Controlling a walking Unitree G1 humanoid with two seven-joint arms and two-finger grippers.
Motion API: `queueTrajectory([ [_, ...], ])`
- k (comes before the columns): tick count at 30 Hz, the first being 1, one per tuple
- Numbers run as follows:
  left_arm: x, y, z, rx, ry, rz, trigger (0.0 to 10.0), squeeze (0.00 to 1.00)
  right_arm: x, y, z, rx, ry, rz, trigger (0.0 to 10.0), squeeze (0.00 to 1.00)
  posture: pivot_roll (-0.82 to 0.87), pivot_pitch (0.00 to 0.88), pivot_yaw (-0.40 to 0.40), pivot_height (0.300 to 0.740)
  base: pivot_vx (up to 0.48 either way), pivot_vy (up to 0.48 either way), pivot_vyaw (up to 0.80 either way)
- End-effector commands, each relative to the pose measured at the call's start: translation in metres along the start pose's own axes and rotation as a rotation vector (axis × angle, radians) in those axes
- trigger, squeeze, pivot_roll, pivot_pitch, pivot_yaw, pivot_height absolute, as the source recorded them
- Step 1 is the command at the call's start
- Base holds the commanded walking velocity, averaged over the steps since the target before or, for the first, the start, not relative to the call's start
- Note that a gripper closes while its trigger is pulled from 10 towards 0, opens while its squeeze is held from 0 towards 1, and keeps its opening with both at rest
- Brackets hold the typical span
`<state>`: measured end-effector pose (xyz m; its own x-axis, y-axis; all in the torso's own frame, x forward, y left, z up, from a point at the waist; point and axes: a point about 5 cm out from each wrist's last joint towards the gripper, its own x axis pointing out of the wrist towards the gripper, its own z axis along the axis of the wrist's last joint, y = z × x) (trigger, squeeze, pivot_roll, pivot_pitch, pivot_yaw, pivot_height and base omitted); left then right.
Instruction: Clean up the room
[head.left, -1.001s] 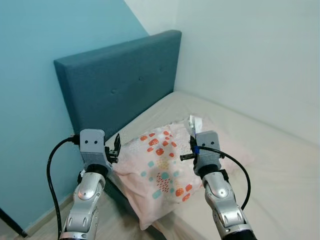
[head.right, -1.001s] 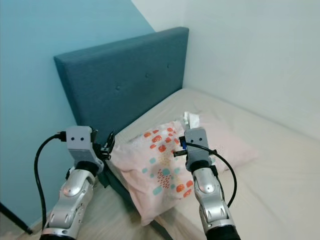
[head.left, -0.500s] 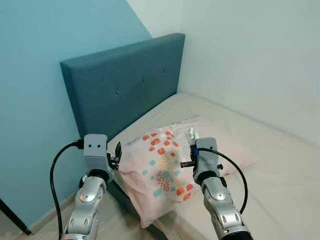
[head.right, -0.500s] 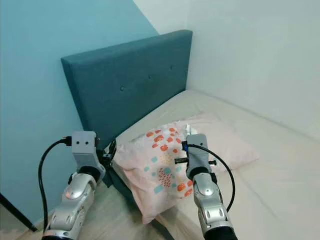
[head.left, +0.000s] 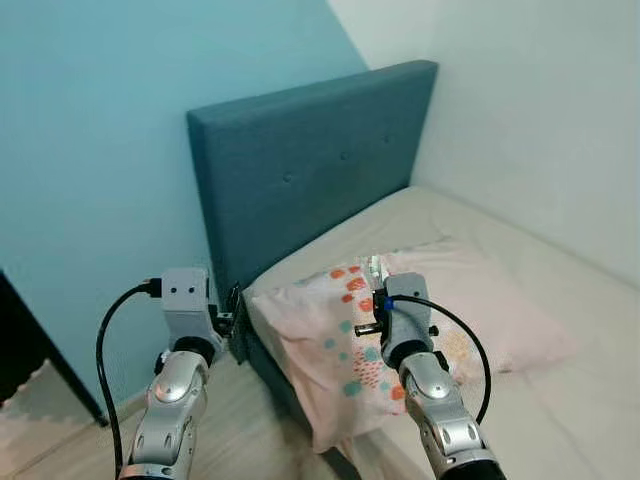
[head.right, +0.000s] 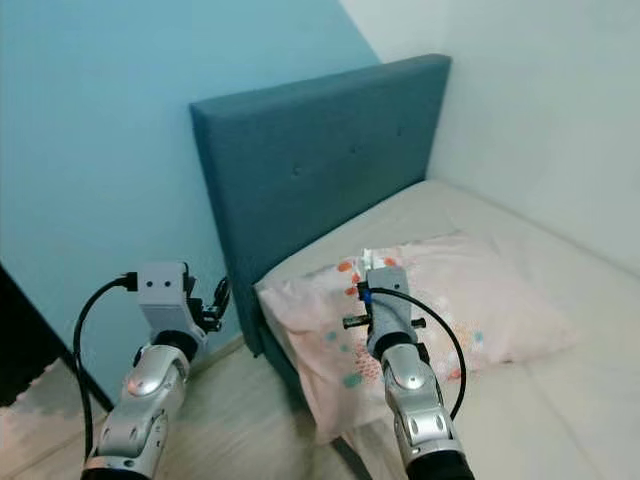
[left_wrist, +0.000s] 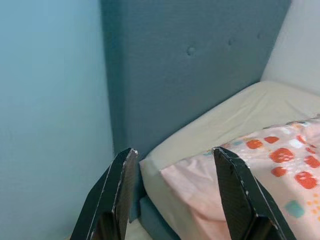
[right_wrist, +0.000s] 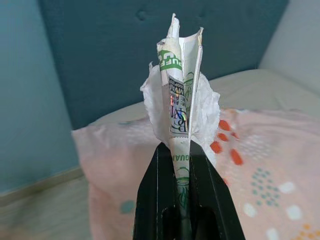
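- Our right gripper (right_wrist: 182, 172) is clamped on a crumpled white-and-green wrapper (right_wrist: 180, 107), held upright above the soft dotted pink pillow (head.left: 340, 340).
- Our left gripper (left_wrist: 175, 192) is spread, empty, near the padded blue headboard (head.left: 310, 170).

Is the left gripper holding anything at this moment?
No, the left gripper has its two black fingers spread apart with nothing between them, just the pillow and headboard beyond.

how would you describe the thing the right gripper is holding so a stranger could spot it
Start at the blue headboard and drop to the pink spotted pillow. Above its near end, the right gripper pinches a crumpled white packet with green print, the only paper there.
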<state>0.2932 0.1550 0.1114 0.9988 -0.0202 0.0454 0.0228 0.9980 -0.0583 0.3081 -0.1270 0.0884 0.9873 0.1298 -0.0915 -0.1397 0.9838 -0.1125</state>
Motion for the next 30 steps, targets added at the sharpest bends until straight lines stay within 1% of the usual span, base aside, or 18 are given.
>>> queueTrajectory([
  [1, -0.0008, 0.0022, -0.0011, 0.002, 0.010, 0.002, 10.0, 0.00, 0.0005, 0.0022, -0.0012, -0.001, 0.012, 0.013, 10.0, 0.00, 0.02, 0.000, -0.091, 0.740, 0.000, 0.000, 0.80],
  [5, -0.0022, 0.0021, -0.0012, 0.003, 0.010, 0.002, 10.0, 0.00, 0.0015, 0.0048, 0.0000, -0.002, 0.010, 0.035, 10.0, 0.00, 0.02, 0.000, -0.093, 0.740, 0.000, 0.000, 0.80],
  [7, -0.0032, 0.0013, -0.0008, -0.020, 0.008, 0.002, 10.0, 0.00, 0.0016, 0.0059, 0.0000, -0.003, 0.010, 0.043, 10.0, 0.00, 0.03, 0.000, -0.094, 0.740, 0.000, 0.000, 0.80],
  [11, -0.0033, 0.0007, 0.0002, 0.001, 0.002, -0.007, 10.0, 0.00, 0.0017, 0.0061, -0.0001, -0.003, 0.011, 0.045, 10.0, 0.00, 0.03, 0.000, -0.094, 0.740, 0.000, 0.000, 0.80],
  [14, -0.0035, 0.0004, 0.0009, 0.011, 0.006, -0.005, 10.0, 0.00, 0.0016, 0.0066, -0.0001, -0.002, 0.011, 0.047, 10.0, 0.00, 0.03, 0.000, -0.094, 0.740, 0.000, -0.480, 0.80],
  [16, -0.0040, 0.0003, 0.0002, -0.008, 0.012, 0.001, 10.0, 0.00, 0.0014, 0.0070, -0.0003, -0.001, 0.012, 0.047, 10.0, 0.00, 0.03, 0.000, -0.093, 0.740, 0.000, -0.480, 0.80],
  [20, -0.0036, 0.0012, -0.0006, -0.020, 0.020, 0.009, 10.0, 0.00, 0.0012, 0.0063, -0.0003, 0.001, 0.013, 0.046, 10.0, 0.00, 0.03, 0.000, -0.090, 0.740, 0.000, 0.000, 0.80],
  [30, -0.0037, -0.0009, 0.0005, 0.005, 0.017, -0.009, 10.0, 0.00, 0.0010, 0.0055, -0.0014, 0.005, 0.016, 0.042, 10.0, 0.00, 0.03, 0.000, -0.088, 0.740, 0.000, 0.000, 0.80],
])
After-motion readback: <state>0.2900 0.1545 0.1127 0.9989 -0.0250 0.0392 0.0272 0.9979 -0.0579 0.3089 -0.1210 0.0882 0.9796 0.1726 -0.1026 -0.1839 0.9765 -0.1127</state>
